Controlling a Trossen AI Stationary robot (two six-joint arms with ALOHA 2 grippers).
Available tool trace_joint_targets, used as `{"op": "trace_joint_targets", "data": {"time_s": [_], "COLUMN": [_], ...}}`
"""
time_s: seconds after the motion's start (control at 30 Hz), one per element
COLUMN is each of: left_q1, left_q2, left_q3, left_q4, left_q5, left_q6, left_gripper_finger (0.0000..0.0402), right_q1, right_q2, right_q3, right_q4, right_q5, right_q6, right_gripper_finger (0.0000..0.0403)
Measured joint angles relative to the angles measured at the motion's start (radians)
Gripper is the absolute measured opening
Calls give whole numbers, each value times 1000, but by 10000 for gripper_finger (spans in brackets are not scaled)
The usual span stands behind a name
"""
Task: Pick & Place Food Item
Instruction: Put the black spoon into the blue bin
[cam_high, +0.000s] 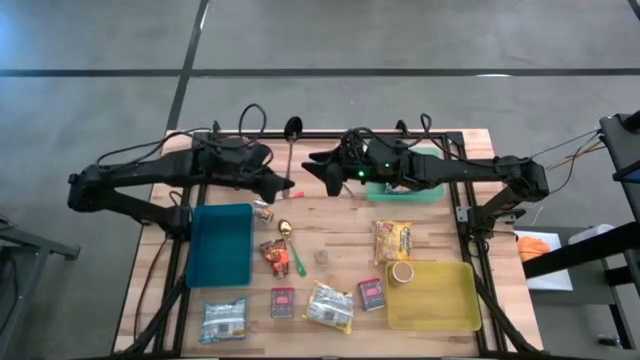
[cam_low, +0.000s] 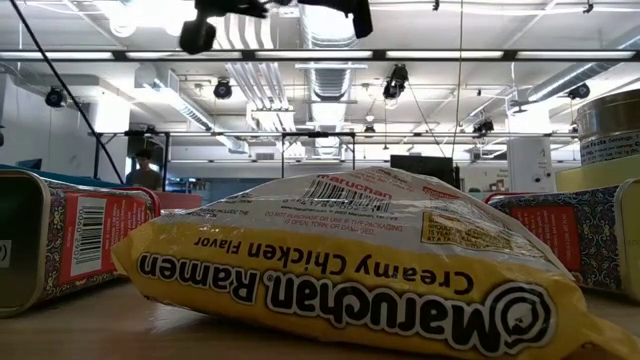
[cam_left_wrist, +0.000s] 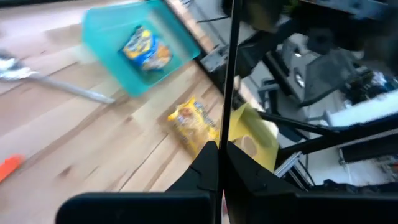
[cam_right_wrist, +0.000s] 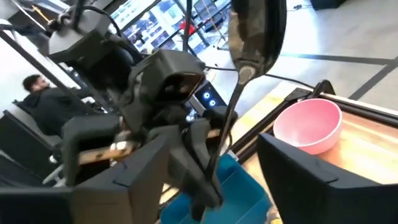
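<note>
Two arms at far edge — table (cam_high: 330, 225) centre open

ramen packet (cam_low: 350, 265) hides the table beyond.

The low view carries the only legible print. A yellow plastic noodle packet (cam_low: 350, 275) lying upside down across the middle of that picture reads, inverted, "Maruchan Ramen" in large black letters along its lower edge, with "Creamy Chicken Flavor" in smaller black letters above. A barcode sits near its crest at about 12 o'clock on the pack, next to a small "Maruchan"; the fine lines of print beneath it are too small to make out. At 9 o'clock from the packet, a red patterned tin (cam_low: 75, 240) shows a white barcode panel, its digits unreadable.
</note>
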Motion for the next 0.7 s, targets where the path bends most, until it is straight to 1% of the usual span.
{"op": "trace_joint_targets", "data": {"time_s": [0.13, 0.27, 0.37, 0.43, 0.5, 0.57, 0.7], "left_q1": [-10, -46, -106, -159, -224, -295, -423], "left_q2": [-62, -127, -152, -155, -154, -152, -152], "left_q3": [-2, -2, -2, -2, -10, -35, -118], "left_q4": [-142, -338, -544, -674, -764, -794, -767], "left_q5": [-4, -18, -21, -23, -49, -73, -81], "left_q6": [-43, -68, -99, -146, -216, -301, -481], "left_gripper_finger": [6, 6, 6, 6, 6, 6, 6], "right_q1": [-11, -28, -44, -52, -60, -67, -79], "right_q2": [-1, 1, 2, 2, 2, 2, 2], "right_q3": [0, 0, 0, 0, 0, 0, 0], "right_q4": [-52, -124, -139, -139, -140, -139, -136], "right_q5": [1, 3, 1, 2, 2, 2, 1], "right_q6": [5, 21, 30, 30, 30, 30, 30], "right_gripper_finger": [271, 277, 278, 278, 278, 278, 278]}}
